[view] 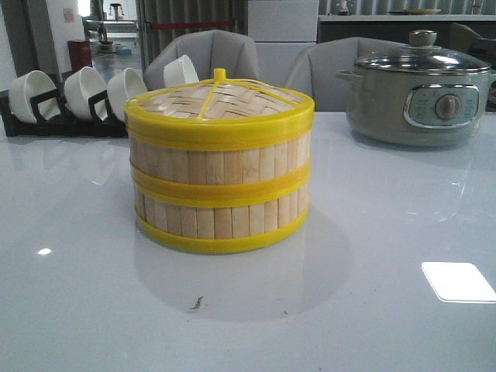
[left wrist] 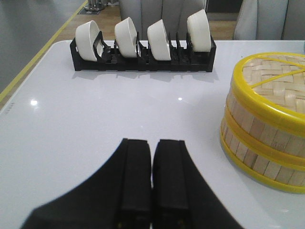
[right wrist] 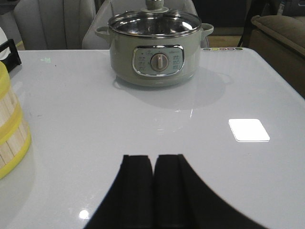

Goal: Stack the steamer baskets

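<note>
Two steamer baskets (view: 221,186) stand stacked one on the other in the middle of the white table, with a woven bamboo lid (view: 221,101) with a yellow rim on top. The stack also shows in the left wrist view (left wrist: 267,129) and at the edge of the right wrist view (right wrist: 9,129). My left gripper (left wrist: 152,143) is shut and empty, above the table to the left of the stack. My right gripper (right wrist: 153,160) is shut and empty, above the table to the right of the stack. Neither gripper shows in the front view.
A black rack (view: 62,116) with several white bowls (view: 85,89) stands at the back left. A grey-green electric pot (view: 422,97) with a glass lid stands at the back right. Grey chairs (view: 209,50) stand behind the table.
</note>
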